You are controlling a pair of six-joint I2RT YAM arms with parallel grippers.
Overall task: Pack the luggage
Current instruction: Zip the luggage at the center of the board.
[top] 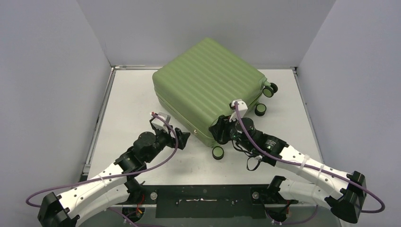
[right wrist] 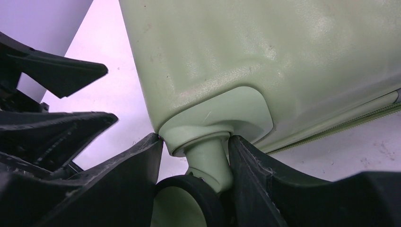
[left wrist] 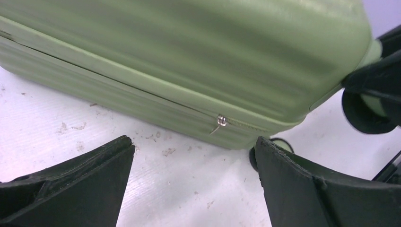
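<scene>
While the right gripper [right wrist: 196, 140] pinches 1 caster [right wrist: 208, 161] of the shut luggage [top: 208, 90] lying on the table [top: 127, 118], the wide-open left gripper [left wrist: 194, 142] faces its zipper pull [left wrist: 220, 122], seemingly next to grasp for zipping.

You were in a robot lab: plain grey walls [top: 47, 71] boxed in a white table [top: 127, 109] with robot arms [top: 94, 187] bolted on.

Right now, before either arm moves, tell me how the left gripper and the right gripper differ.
The left gripper stands wide open, holding nothing; the right gripper is closed on a wheel stem at a corner of the luggage. The left gripper sits clear of it, facing the zipper pull; the right gripper touches it. Both are well above the table at its near side.
</scene>
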